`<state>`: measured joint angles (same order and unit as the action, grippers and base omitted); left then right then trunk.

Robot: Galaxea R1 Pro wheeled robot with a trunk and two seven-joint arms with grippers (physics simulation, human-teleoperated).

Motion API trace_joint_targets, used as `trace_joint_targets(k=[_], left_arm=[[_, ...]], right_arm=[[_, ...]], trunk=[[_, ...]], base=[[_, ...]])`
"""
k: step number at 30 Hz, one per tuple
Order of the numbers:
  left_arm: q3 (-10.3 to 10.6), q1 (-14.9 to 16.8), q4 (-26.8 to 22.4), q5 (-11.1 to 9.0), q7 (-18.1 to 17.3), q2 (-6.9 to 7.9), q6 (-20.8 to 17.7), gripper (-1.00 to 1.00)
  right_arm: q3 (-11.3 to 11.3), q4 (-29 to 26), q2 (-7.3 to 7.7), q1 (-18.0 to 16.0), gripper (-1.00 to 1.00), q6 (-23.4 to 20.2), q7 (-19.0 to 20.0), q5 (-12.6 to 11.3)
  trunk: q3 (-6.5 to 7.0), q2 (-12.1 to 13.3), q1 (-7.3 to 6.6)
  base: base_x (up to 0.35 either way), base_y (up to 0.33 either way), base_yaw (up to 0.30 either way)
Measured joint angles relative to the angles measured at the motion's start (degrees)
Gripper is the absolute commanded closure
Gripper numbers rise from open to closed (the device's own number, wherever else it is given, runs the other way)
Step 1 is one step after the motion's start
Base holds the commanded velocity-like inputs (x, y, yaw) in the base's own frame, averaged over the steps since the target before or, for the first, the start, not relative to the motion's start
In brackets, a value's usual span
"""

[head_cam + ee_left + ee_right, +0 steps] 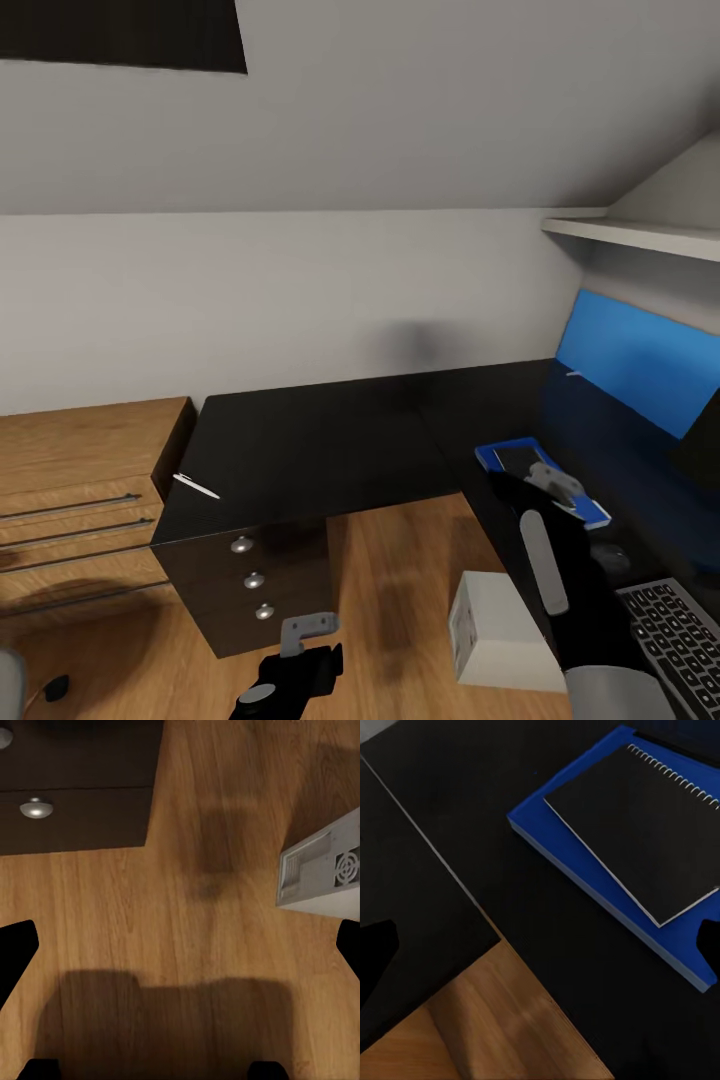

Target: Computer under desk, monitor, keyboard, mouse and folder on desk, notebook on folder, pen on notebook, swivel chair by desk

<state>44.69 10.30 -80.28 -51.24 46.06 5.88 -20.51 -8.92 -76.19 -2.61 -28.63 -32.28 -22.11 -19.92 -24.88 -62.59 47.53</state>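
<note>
A black L-shaped desk (330, 440) fills the corner of a bedroom under a sloped ceiling, its bright blue back panel (640, 365) running along the right wall. On the right wing lies a blue folder (585, 847) with a dark spiral notebook (641, 832) stacked flat on top of it. The right gripper (555, 485) hovers just above this stack, its fingers spread and holding nothing. Nearer along the same wing sit a dark mouse (608, 556) and, beside it, a keyboard (675, 640). A pale pen (196, 486) rests alone at the left end of the desk, well apart from the notebook. A white computer (505, 630) stands on the wood floor (150, 930) beside the desk. The left gripper (300, 650) hangs low over the floor, released and empty, near the drawers (255, 585). A wood dresser (80, 500) stands at far left.
</note>
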Motion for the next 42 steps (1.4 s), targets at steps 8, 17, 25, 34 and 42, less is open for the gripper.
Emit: trace_joint_targets(k=[8, 17, 25, 34, 42], left_arm=[[0.01, 0.0, -0.27, -0.01, -0.06, 0.04, 0.01, -1.0], [-0.01, -0.02, -0.71, 0.0, -0.07, 0.21, 0.09, -1.0], [-0.01, -0.02, -0.9, 0.04, 0.07, 0.3, 0.1, -1.0], [0.01, 0.0, -1.09, 0.07, 0.16, 0.39, 0.21, -1.0], [-0.15, 0.01, -1.1, 0.07, 0.12, 0.48, 0.27, -1.0]], right_arm=[[1.83, -2.47, -0.45, 1.65, -1.0, 0.05, -0.91, -0.1], [5.48, -2.69, -0.53, 2.07, -1.0, 0.22, -1.26, 0.1], [12.88, -1.33, -0.51, 2.11, -1.0, 0.37, -1.35, 0.43], [18.95, -0.18, -0.01, 2.59, -1.0, -0.01, -1.11, 0.72], [22.62, -0.46, -0.1, 3.34, -1.0, 0.34, -1.03, 4.36]], trunk=[[0.0, 0.0, 0.0], [0.0, 0.0, 0.0], [-0.05, 0.0, 0.0], [-0.2, 0.0, 0.0], [-0.21, 0.0, 0.0]], base=[[0.0, 0.0, 0.075], [0.0, 0.0, 0.24], [0.0, 0.0, 0.272], [0.0, 0.0, 0.111], [0.0, 0.0, 0.005]])
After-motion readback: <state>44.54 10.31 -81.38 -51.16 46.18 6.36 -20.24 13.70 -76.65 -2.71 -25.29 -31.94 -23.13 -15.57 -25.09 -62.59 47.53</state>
